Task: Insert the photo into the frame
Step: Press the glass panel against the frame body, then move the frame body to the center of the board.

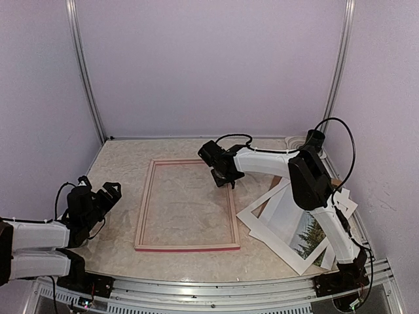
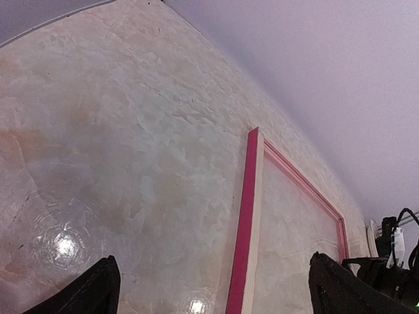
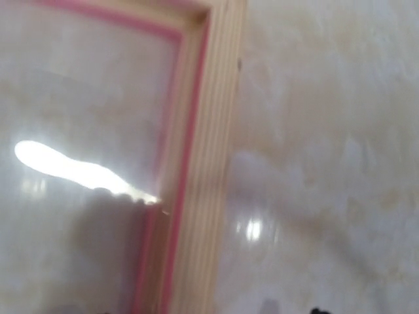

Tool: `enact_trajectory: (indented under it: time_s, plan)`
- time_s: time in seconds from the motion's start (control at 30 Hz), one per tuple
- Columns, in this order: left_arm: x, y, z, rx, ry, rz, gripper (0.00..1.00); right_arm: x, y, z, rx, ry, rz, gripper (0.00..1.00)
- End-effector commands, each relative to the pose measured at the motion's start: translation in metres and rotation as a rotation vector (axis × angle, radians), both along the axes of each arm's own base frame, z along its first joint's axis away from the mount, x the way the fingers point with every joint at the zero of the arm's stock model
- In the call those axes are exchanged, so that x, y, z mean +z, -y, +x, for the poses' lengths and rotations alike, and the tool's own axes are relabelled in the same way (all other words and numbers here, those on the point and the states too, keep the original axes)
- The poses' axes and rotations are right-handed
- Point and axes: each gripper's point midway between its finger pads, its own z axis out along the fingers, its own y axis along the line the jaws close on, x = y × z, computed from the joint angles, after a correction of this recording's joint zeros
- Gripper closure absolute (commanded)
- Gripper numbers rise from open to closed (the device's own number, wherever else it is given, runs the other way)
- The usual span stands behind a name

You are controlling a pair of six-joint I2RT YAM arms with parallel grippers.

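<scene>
The frame [image 1: 145, 204] lies flat in the middle of the table, pale wood back up, with pink-red edges. My right gripper [image 1: 226, 181] hovers over its right rail near the far right corner. The right wrist view is blurred: the pale rail [image 3: 200, 163] runs below, only a dark fingertip [image 3: 318, 311] shows at the bottom edge, and nothing is gripped. The photo [image 1: 313, 237], with dark trees, peeks out from under the white mat at the right. My left gripper [image 1: 109, 193] rests open left of the frame, whose pink left edge [image 2: 247, 216] shows beyond its spread fingers [image 2: 98, 291].
A white mat border [image 1: 275, 219] lies tilted at the right, over a brown backing board [image 1: 270, 194] and the photo. A white round fitting [image 1: 301, 140] sits in the back right corner. Pale walls enclose the table, and an aluminium rail [image 1: 216, 288] runs along the near edge.
</scene>
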Motion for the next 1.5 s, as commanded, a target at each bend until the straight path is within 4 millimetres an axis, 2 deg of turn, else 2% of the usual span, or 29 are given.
enact_trajectory:
  time_s: [0.0, 0.13, 0.23, 0.3, 0.43, 0.53, 0.73, 1.0, 1.13, 1.3, 1.47]
  plan:
    - [0.018, 0.005, 0.007, -0.016, 0.054, -0.009, 0.01, -0.024, 0.021, 0.013, -0.02, -0.034, -0.084, 0.35]
    - [0.019, 0.004, 0.007, -0.013, 0.055, -0.008, 0.01, -0.018, 0.021, 0.026, -0.019, -0.008, -0.056, 0.35]
    - [0.019, 0.005, 0.007, -0.017, 0.057, -0.008, 0.01, -0.003, 0.011, 0.03, 0.026, 0.015, -0.011, 0.34]
    - [0.019, 0.005, 0.008, -0.019, 0.055, -0.007, 0.01, 0.013, 0.003, 0.028, 0.05, 0.017, 0.042, 0.33]
    - [0.016, 0.005, 0.008, -0.018, 0.041, 0.002, 0.01, 0.053, -0.01, 0.012, 0.12, -0.003, 0.181, 0.32]
    - [0.013, 0.005, 0.011, -0.014, 0.013, 0.021, 0.01, 0.067, -0.012, -0.009, 0.157, -0.052, 0.264, 0.32]
    - [0.002, 0.014, 0.019, -0.039, -0.064, 0.076, 0.01, 0.052, -0.007, -0.06, 0.214, -0.198, 0.385, 0.33]
    - [-0.012, 0.046, 0.032, -0.142, -0.138, 0.155, 0.01, 0.039, 0.012, -0.122, 0.262, -0.321, 0.488, 0.36]
    - [-0.019, 0.058, 0.035, -0.192, -0.163, 0.161, 0.02, 0.026, 0.013, -0.148, 0.291, -0.39, 0.547, 0.37]
    - [-0.027, 0.067, 0.038, -0.222, -0.186, 0.163, 0.03, 0.017, 0.005, -0.165, 0.323, -0.426, 0.591, 0.39]
    - [-0.033, 0.07, 0.039, -0.238, -0.205, 0.164, 0.03, 0.01, -0.009, -0.165, 0.34, -0.443, 0.617, 0.41]
